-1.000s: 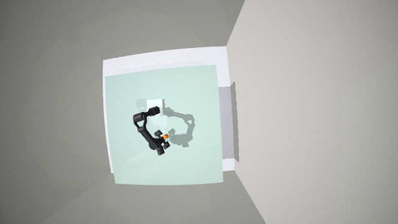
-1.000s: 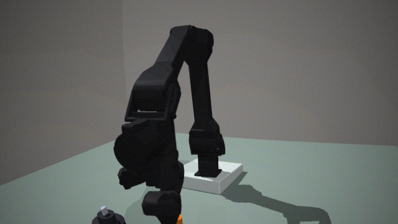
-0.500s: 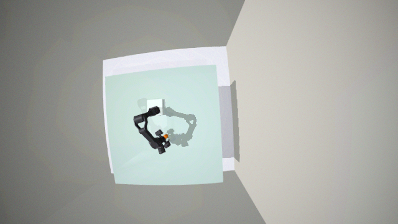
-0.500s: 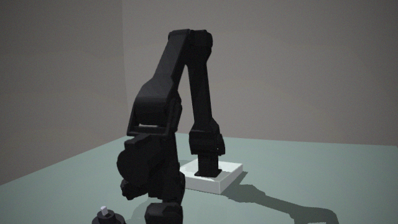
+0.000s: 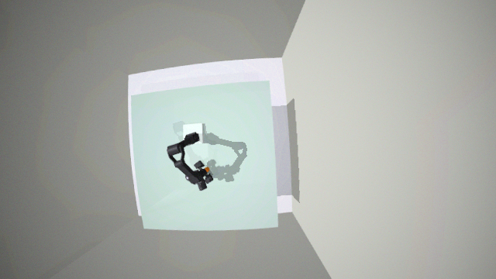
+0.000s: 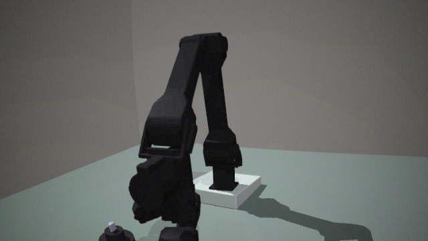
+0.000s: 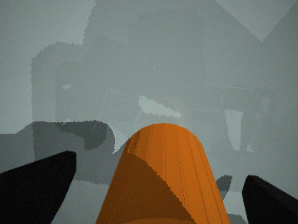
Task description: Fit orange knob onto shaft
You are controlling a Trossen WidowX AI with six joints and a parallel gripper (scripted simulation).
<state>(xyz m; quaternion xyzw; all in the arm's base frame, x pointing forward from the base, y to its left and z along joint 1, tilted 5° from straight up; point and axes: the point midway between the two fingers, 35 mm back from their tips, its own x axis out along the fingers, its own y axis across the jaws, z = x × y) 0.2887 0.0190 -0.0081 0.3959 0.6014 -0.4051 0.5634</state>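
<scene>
The orange knob (image 7: 166,189) (image 5: 208,170) is a ribbed cylinder on the pale green table (image 5: 240,116), with its near end toward the wrist camera. Its hole does not show. My gripper (image 7: 160,173) (image 5: 206,173) (image 6: 177,234) is low over the knob and open. One dark finger stands on each side of the knob, with a gap to it on both sides. In the exterior view the arm hides the knob. The dark round pedestal (image 6: 115,235) with the short silver shaft (image 6: 112,225) stands just left of the gripper at the bottom edge of that view.
The arm's base stands on a white block (image 6: 234,195) (image 5: 194,128) behind the gripper. The table's edges (image 5: 133,155) are far from the gripper. A grey wall (image 5: 387,136) stands at the right side.
</scene>
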